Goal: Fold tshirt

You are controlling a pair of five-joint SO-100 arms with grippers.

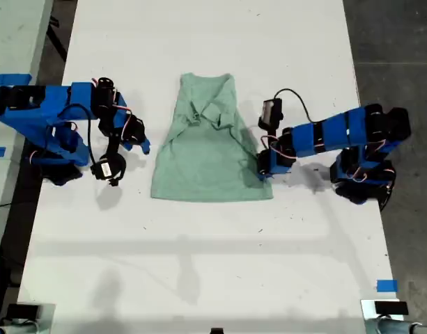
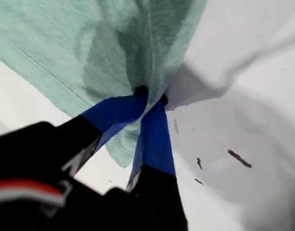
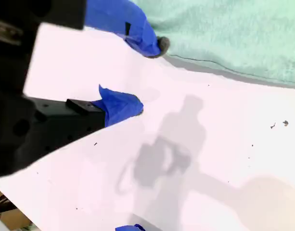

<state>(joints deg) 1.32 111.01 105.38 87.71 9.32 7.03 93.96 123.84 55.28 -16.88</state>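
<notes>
Our pale green tshirt (image 1: pixel 212 142) lies partly folded on the white table (image 1: pixel 213 264), pinched at one edge by my first gripper (image 1: pixel 263 169).

The tshirt sits near the table's middle, its sleeves tucked inward and wrinkled near the top. In the first wrist view, the blue-taped fingers (image 2: pixel 154 132) of my first gripper meet, clamped on a bunched bit of the cloth's edge, at the exterior view's right. At the exterior view's left, my second gripper (image 1: pixel 133 139) hangs just beside the tshirt without touching it, its jaws apart over bare table.
</notes>
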